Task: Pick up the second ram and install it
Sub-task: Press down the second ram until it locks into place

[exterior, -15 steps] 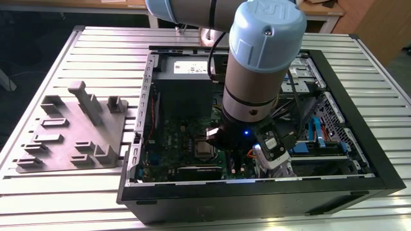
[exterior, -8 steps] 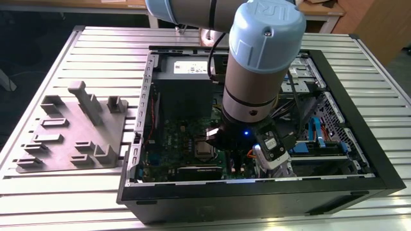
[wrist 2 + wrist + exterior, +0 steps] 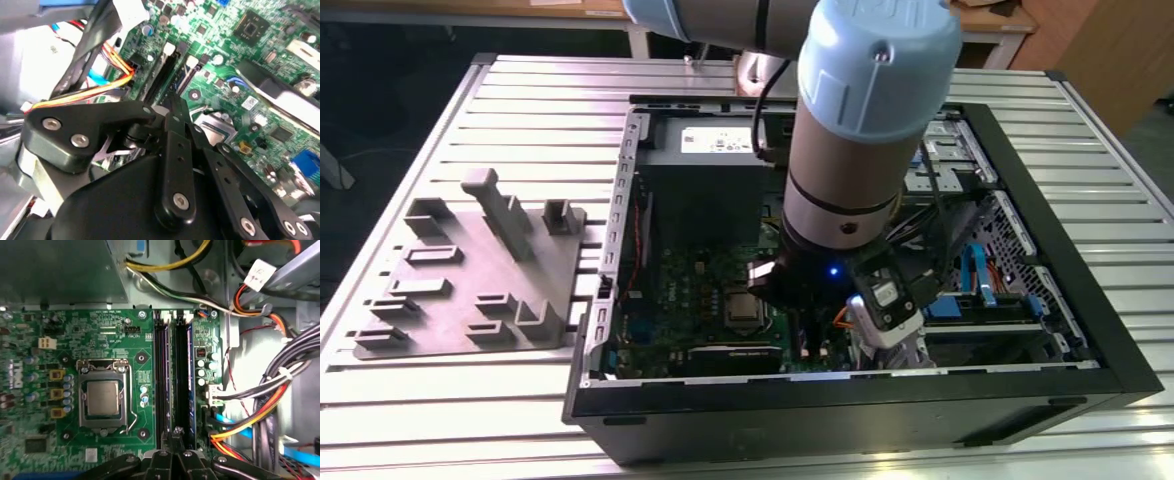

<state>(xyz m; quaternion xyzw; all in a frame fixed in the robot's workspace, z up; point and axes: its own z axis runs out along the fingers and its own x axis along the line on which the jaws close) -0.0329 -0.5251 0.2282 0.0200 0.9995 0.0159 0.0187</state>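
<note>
end effector (image 3: pixel 172 452) clenched, fingertips over ram slots (image 3: pixel 172 375) at motherboard's (image 3: pixel 75 340) 3 o'clock; press evenly along second ram (image 3: pixel 189 380).

You have a slatted aluminium table (image 3: pixel 520 100) carrying everything in the exterior view. At about nine o'clock on it lies a grey plastic fixture tray (image 3: pixel 474 275) with upright pegs, flat on the slats. Just beside it, from the centre out to three o'clock, the open black computer case (image 3: pixel 1067 310) rests on its side, directly on the table.
</note>
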